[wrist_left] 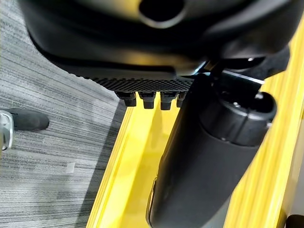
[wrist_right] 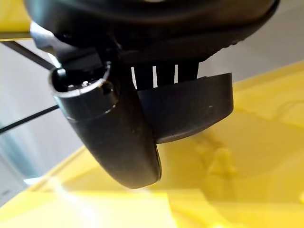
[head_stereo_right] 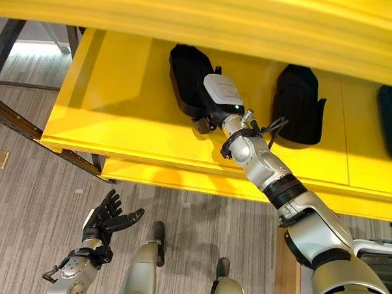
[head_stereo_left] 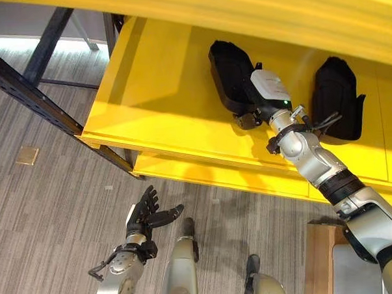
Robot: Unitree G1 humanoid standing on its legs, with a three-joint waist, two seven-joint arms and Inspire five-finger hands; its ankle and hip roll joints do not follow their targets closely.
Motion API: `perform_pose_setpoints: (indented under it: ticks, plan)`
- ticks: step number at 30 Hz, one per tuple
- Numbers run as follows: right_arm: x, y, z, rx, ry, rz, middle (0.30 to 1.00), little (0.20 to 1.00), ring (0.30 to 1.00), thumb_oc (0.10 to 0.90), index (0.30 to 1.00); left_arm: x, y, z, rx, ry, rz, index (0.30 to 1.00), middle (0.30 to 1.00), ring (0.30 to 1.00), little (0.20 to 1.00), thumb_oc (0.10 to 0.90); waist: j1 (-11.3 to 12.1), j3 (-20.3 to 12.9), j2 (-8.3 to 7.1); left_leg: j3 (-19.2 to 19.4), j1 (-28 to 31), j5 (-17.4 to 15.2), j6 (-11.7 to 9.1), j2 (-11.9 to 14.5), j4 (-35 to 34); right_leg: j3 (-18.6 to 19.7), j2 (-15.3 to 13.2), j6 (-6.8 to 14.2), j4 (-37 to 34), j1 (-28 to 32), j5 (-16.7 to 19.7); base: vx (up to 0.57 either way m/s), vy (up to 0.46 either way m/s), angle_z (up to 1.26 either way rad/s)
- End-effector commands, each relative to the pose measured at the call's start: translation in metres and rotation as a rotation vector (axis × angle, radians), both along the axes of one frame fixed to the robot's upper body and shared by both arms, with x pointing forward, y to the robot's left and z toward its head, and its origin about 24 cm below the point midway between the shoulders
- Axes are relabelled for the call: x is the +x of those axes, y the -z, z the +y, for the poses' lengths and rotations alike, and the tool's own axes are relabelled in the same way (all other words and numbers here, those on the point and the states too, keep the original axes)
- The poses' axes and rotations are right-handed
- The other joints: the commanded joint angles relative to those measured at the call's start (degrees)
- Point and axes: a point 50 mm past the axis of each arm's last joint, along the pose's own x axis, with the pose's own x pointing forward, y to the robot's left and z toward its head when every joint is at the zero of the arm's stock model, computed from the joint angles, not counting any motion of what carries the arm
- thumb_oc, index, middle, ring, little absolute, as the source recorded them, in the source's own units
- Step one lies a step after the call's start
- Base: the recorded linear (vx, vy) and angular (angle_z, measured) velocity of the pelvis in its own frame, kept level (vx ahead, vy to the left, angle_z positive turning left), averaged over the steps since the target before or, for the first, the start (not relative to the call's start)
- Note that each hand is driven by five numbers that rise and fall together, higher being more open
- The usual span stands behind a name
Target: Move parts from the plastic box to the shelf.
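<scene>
Right hand (head_stereo_right: 211,114) had its fingers wrapped on a black part (head_stereo_right: 188,79) held just above the yellow shelf (head_stereo_right: 116,98); left hand (head_stereo_right: 105,219) hung loose-fingered, holding nothing, well below it.

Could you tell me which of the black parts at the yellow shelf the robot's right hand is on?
The leftmost black part: the right hand is at its near end, while the other black part stands apart to its right.

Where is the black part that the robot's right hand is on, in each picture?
Left eye view: black part upper middle, just above the yellow shelf.
Right eye view: upper middle.
Left wrist view: not seen.
Right wrist view: beyond the right hand, centre.
Shared landmark: the shelf.
</scene>
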Motion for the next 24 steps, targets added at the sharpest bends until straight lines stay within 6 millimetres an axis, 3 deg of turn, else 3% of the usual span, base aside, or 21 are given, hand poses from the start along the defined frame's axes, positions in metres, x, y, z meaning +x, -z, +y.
perform_pose_setpoints:
  ticks: [1, 11, 24]
  plan:
    - [0.004, -0.061, 0.006, 0.117, -0.014, -0.159, 0.300, 0.300, 0.300, 0.400, 0.300, 0.010, -0.037, -0.013, -0.031, 0.075, -0.214, 1.000, 1.000, 1.000, 1.000, 0.900, 1.2, -2.3, 0.18, -4.6, -0.9, -7.2, -3.5, 6.3, 9.7, 0.3, -0.8, -2.1, 8.2, -4.7, -0.2, -0.07, 0.033, 0.02]
    - [0.022, -0.058, -0.009, 0.139, 0.103, -0.070, 0.300, 0.300, 0.300, 0.400, 0.300, 0.015, -0.038, -0.020, -0.032, 0.108, -0.218, 1.000, 1.000, 1.000, 1.000, 0.900, 1.7, -0.8, 1.36, -7.0, -6.2, -10.8, -2.6, 5.5, 18.5, 1.1, -1.7, -3.2, 19.8, -10.8, -4.7, -0.04, 0.027, 0.04]
    - [0.030, -0.039, -0.029, 0.237, 0.240, -0.010, 0.300, 0.300, 0.300, 0.400, 0.300, 0.021, -0.041, -0.026, -0.045, 0.114, -0.230, 1.000, 1.000, 1.000, 1.000, 0.900, 1.6, -0.8, 2.26, -8.0, -7.6, -12.1, -2.6, 4.5, 20.9, 1.2, -2.3, -3.7, 23.7, -12.3, -6.7, -0.01, 0.004, 0.03]
